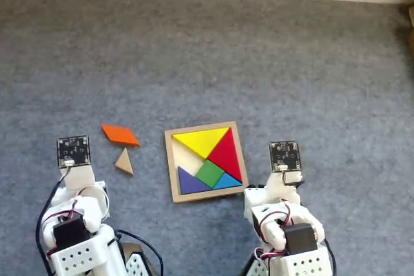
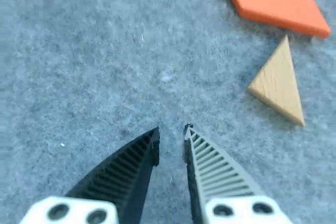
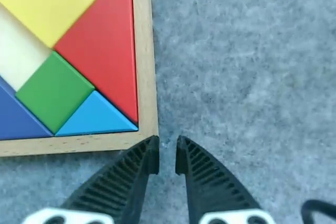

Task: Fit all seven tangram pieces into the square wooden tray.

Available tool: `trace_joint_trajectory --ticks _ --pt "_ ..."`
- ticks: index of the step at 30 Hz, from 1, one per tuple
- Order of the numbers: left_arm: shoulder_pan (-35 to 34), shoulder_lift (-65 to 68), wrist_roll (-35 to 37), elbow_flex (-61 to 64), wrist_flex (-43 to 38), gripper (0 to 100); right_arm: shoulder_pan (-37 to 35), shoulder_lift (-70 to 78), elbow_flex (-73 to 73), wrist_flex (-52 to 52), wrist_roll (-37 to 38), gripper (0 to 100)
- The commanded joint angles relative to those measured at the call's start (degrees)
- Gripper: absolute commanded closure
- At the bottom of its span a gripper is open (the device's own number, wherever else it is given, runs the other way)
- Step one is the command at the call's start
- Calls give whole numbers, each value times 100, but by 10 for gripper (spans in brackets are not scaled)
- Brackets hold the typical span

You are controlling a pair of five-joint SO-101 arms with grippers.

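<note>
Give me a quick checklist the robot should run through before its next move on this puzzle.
1. Left pincer empty: ok, nothing between its fingers.
2. Right pincer empty: ok, by the tray corner.
3. Tray full: not ok, five pieces in, a pale gap left.
4. Orange piece lying flat and uncovered: ok, on the carpet beside the tray.
5. Wooden triangle free: ok, apart from the orange piece.
6. Both turned to fit the gap: cannot tell.
</note>
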Motion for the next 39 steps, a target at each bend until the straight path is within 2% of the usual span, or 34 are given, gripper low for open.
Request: trace_joint_trajectory --ticks 1,3,5,9,14,23,28,33,39 --pt "40 -207 -853 84 -360 905 48 -101 769 48 -18 936" --pt "40 -207 -1864 84 -360 905 57 -101 769 48 -18 936" --pt "48 -207 -2330 84 -334 905 57 -92 769 48 -18 936" --pt "40 -207 -2233 -92 -299 905 40 -84 769 40 -18 936" --pt "75 -207 -2233 -743 519 907 57 -84 769 40 -18 936" --pt "541 -207 -2233 -875 527 905 57 -110 787 48 -18 936" --pt "549 -198 -2251 -1174 536 903 57 -110 787 48 -18 936" --pt "558 -198 -2391 -1411 624 845 48 -92 787 48 -18 936" --pt "734 92 -2426 -1622 633 838 22 -84 778 40 -18 936"
